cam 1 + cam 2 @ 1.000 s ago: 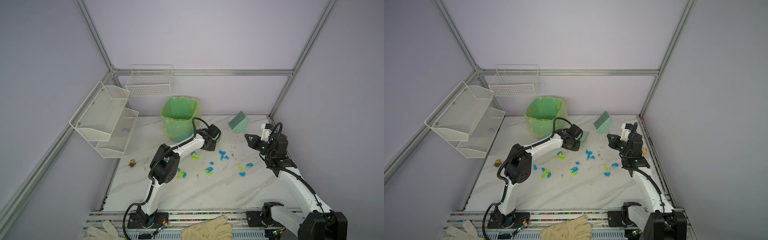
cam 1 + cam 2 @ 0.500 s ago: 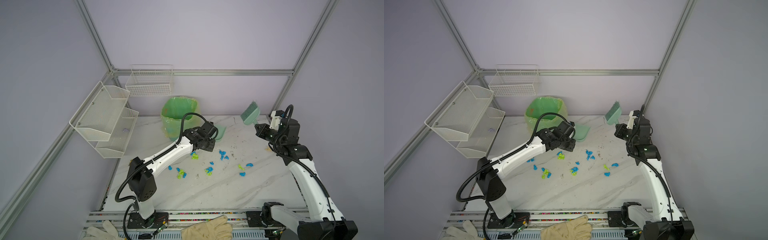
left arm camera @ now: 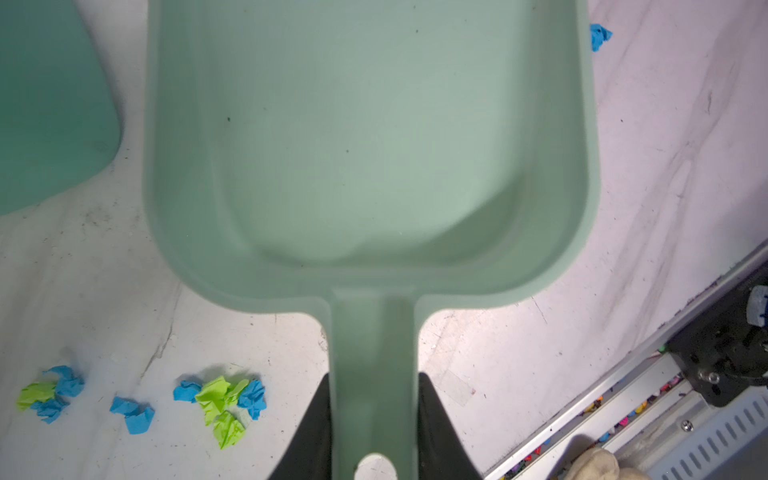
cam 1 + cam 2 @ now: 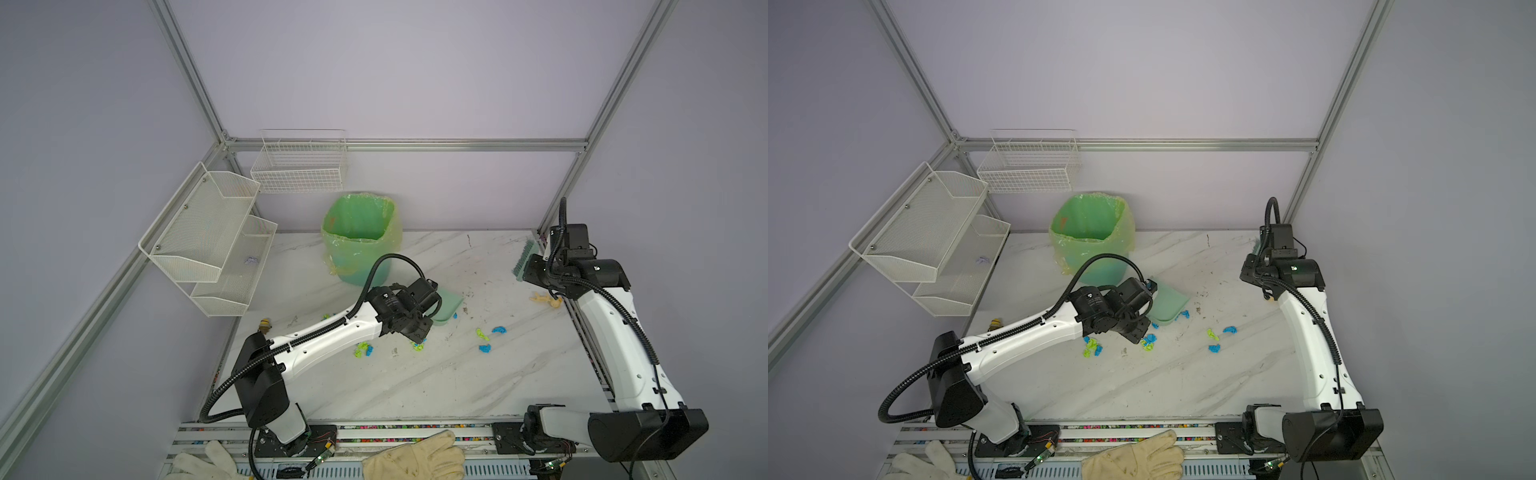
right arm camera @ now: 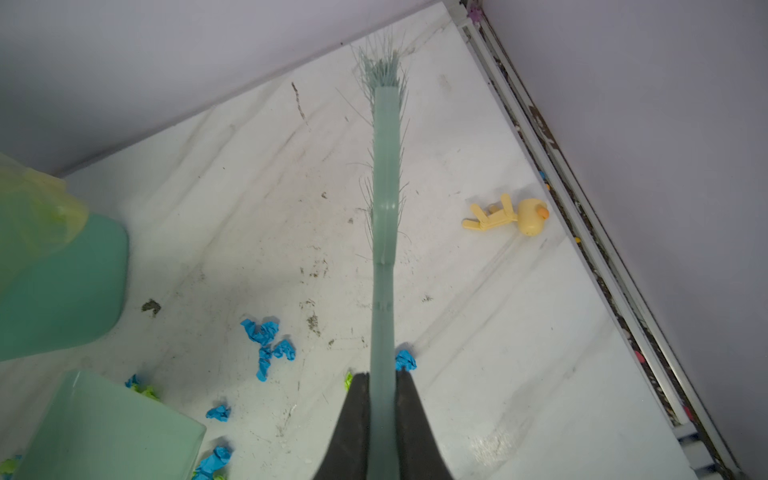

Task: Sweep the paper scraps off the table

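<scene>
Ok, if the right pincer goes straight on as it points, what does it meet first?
Probably the table top: the brush in the right pincer leads, its tip near the table's far edge. Depth unclear.

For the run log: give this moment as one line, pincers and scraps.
left pincer: shut on dustpan handle | right pincer: shut on brush handle | paper scraps: loose on table | dustpan: none seen inside

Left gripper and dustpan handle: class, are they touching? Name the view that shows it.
Touching. In the left wrist view the left gripper clamps both sides of the dustpan handle.
</scene>
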